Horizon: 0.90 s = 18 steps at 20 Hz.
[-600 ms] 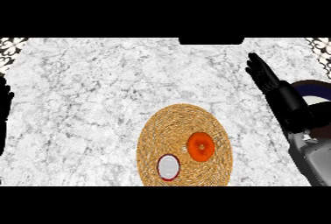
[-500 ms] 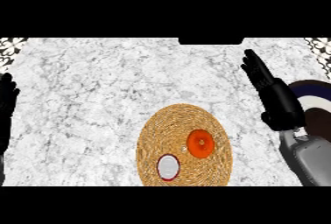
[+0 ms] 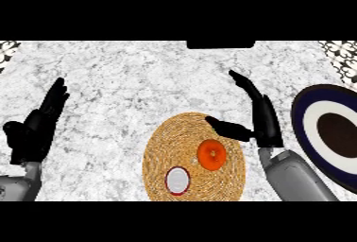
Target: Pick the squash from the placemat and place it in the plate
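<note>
In the head view, a white marbled counter (image 3: pixel 140 85) is seen from steeply above. A round woven placemat (image 3: pixel 164 146) is laid near the lower middle of the view. The squash (image 3: pixel 212 154), orange and rounded, is found on the right half of this placemat, well inside its edge. A small white disc with a red rim (image 3: pixel 178 180) is set on the same mat, below and to the left of the squash, and a narrow strip of weave is left between the two.

The plate (image 3: pixel 300 118) is placed at the right edge of the view and is partly cut off there. A dark blue rim, a white ring and a dark brown centre are shown, and nothing is seen lying in it.

The right hand (image 3: pixel 263 120) is held between the placemat and the plate, apart from both. Its fingers are kept straight and pointed away from the robot, so the hand is open and nothing is grasped. Its thumb (image 3: pixel 226 128) is spread to the left, over the mat's upper right edge, just above the squash in the view and not touching it. The grey right forearm (image 3: pixel 293 177) is brought in from the lower edge.

The left hand (image 3: pixel 38 127) is shown near the left edge, open with fingers up, moving inward and well apart from the placemat.
</note>
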Tool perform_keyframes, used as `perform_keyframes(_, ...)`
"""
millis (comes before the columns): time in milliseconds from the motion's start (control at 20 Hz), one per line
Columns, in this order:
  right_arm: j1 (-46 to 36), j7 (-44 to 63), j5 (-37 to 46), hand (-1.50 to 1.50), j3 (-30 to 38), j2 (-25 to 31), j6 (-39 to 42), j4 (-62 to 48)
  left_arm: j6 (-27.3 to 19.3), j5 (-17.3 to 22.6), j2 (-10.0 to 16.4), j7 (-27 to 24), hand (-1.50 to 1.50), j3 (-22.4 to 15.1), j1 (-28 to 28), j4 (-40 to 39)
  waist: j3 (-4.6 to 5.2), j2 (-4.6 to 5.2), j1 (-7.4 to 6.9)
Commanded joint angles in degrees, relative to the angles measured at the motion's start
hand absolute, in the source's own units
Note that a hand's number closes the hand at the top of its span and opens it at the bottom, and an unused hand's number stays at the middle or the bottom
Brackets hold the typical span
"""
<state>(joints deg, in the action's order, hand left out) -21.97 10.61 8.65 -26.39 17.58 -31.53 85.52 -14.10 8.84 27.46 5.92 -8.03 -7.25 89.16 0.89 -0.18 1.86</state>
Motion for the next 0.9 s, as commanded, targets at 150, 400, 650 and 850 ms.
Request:
perform_keyframes(150, 5.28, 6.37, 23.47, -1.5, -13.87, -16.82, -22.31, -10.02, 3.12, 0.81, -2.85, -1.21, 0.0, -1.64, -4.14, -4.75, -0.69, 0.18, -1.04)
perform_keyframes(400, 9.59, 18.44, 43.78, -1.5, -14.71, -15.05, -24.17, -7.13, -0.06, -1.81, -5.31, 0.82, 0.0, -2.67, -6.05, -6.15, -0.65, -0.53, 0.66)
perform_keyframes(650, 15.06, 31.37, 60.57, -1.5, -13.51, -16.78, -10.07, 5.91, -0.29, -1.91, -6.14, -0.61, 0.0, -2.36, -3.92, -6.23, -0.57, -0.96, 1.32)
perform_keyframes(850, 13.15, 42.62, 61.4, -1.5, -12.65, -17.51, 8.92, 9.09, 1.17, -1.94, -5.64, -1.26, 0.0, -2.88, -3.64, -6.36, -0.46, -0.83, 0.64)
